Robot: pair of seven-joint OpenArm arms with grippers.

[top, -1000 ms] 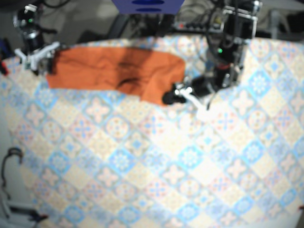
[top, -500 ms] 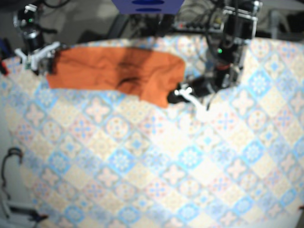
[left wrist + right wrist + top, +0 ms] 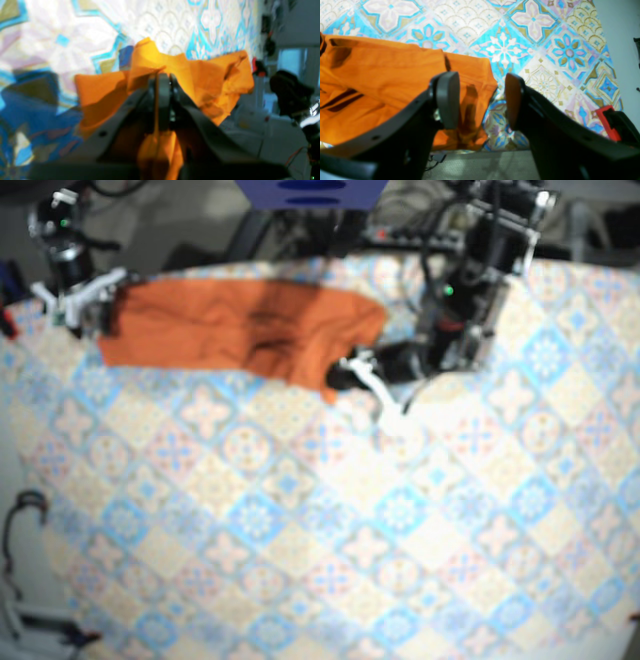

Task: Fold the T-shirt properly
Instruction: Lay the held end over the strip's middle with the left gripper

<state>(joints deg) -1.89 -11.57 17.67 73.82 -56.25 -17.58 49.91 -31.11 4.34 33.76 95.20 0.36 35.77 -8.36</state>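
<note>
The orange T-shirt [image 3: 240, 330] lies in a folded band across the far part of the patterned table. My left gripper [image 3: 340, 375] is shut on the shirt's right end, and the left wrist view shows bunched orange cloth [image 3: 190, 75] pinched between the closed fingers [image 3: 163, 100]. My right gripper [image 3: 85, 305] stands open at the shirt's left end near the table's far-left corner. In the right wrist view its fingers [image 3: 448, 100] straddle the corner of the shirt [image 3: 470, 82] without closing on it.
The tablecloth [image 3: 330, 520] with blue and cream tiles covers the whole table. Cables and dark equipment [image 3: 320, 220] sit behind the far edge. A red part [image 3: 607, 120] shows beside the right gripper at the table edge.
My left gripper has dragged the shirt's right end to the left, so that end now sits more bunched. The right arm has stayed in place.
</note>
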